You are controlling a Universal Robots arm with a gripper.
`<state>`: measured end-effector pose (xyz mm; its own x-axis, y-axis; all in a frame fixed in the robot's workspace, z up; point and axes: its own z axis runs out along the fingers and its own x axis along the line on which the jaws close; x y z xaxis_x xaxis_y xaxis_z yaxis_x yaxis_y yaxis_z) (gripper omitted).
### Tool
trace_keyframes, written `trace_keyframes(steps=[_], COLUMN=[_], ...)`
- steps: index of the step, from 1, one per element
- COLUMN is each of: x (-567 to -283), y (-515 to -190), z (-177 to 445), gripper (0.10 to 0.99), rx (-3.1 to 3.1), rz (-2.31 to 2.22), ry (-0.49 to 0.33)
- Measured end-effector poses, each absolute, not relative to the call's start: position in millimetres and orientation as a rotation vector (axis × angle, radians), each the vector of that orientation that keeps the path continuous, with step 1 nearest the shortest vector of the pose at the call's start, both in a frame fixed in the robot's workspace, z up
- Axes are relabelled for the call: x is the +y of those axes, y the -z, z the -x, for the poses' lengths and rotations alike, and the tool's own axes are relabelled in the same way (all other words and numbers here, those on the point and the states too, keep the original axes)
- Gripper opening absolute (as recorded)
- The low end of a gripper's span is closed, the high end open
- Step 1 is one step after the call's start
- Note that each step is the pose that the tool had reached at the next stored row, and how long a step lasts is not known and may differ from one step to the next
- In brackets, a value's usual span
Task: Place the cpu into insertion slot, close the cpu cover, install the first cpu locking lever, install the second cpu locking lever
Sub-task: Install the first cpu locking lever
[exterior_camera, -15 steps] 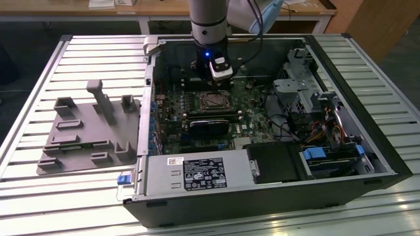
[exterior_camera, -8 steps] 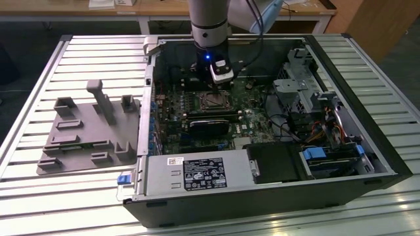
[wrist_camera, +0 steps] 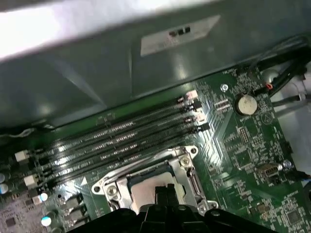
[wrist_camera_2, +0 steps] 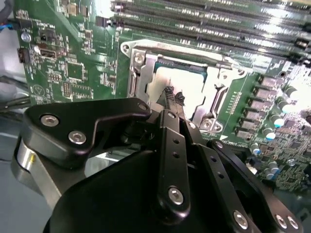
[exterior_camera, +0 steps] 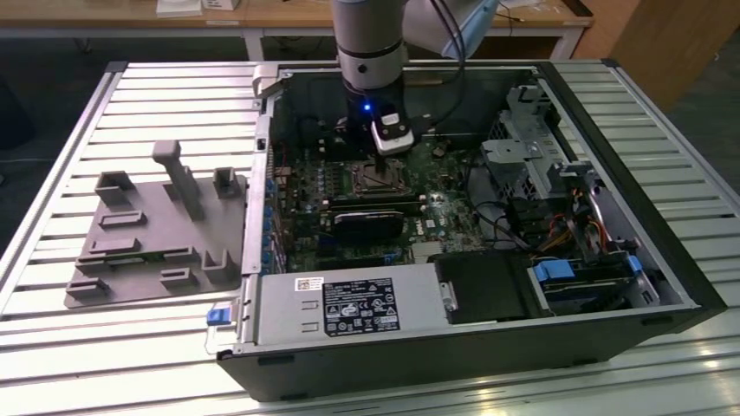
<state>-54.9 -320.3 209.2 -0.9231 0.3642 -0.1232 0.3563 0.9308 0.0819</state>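
- The arm reaches down into an open computer case lying on its side on a slatted metal table.
- In the exterior view the gripper hangs just above the insertion slot, in the far-middle part of the green motherboard.
- In the second wrist view the gripper has its two fingertips closed together, right over the cpu; I cannot tell whether they touch it.
- The cpu, with a pale shiny top, lies flat inside the insertion slot, also seen in the first wrist view.
- The cpu cover is a silver frame lying around the chip, which shows through its window.
- I cannot tell how the locking levers stand.
- Long black memory slots run side by side just beyond the socket, between it and the case wall.
- A round coin battery sits on the board, apart from the socket.
- On the exterior view's left, a grey fixture plate with upright posts lies on the table beside the case.
- A grey power supply with a label sits at the near side of the case.
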Motion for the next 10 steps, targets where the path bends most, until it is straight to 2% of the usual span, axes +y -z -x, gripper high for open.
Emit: trace_keyframes(steps=[10], x=[-324.6], y=[-209.2], z=[55.0], gripper=[0.102], rx=[2.964], rz=[-0.495], ry=[-0.09])
